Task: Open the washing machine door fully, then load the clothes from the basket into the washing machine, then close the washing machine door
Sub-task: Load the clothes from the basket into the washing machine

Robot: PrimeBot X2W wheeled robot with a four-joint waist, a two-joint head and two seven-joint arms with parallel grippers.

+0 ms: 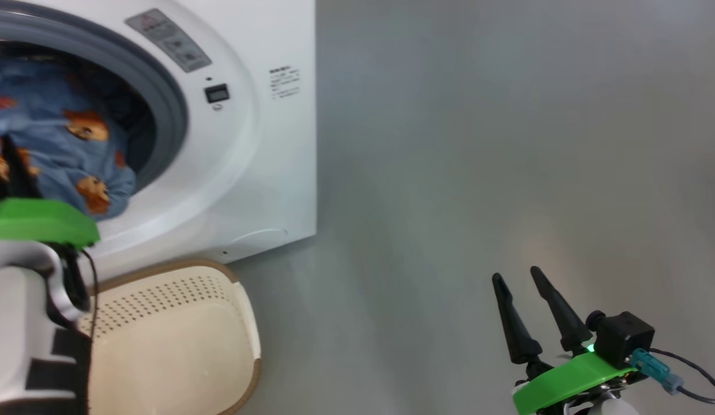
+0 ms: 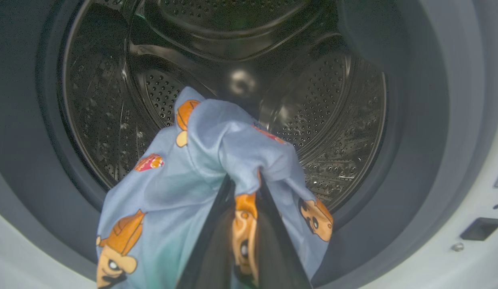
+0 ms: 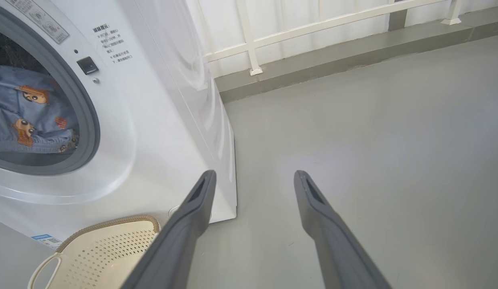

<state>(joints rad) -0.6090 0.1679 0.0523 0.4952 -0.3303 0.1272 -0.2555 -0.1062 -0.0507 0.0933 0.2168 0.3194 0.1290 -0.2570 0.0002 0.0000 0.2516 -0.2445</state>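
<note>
- While reaching into the mouth of the washing machine [image 1: 265, 173], pinches a fold of the clothes [image 2: 217, 152] between the two dark fingers of the left gripper [image 2: 245, 186], set narrow with fabric bunched over the tips.
- Holds that light-blue garment, printed with orange-brown cartoon figures, inside the round opening, in front of the perforated steel drum [image 2: 333, 120], with its lower edge down at the grey rubber ring [image 1: 167, 98].
- Carries the right gripper [image 1: 516, 274] with fingers spread wide and nothing between them, above the grey floor [image 1: 478, 144], well to the right of the machine.
- Finds the basket [image 1: 179, 266] on the floor just before the machine, below the opening and close beside the pale left forearm [image 1: 17, 323], brown woven-look rim up and perforated cream wall facing the head view.
- Shows, in the right wrist view, a blue label sticker [image 3: 46, 239] low on the white front near one basket handle, a small black latch socket [image 3: 87, 65] right of the ring, and a white railing [image 3: 249, 40] beyond the machine's far side.
</note>
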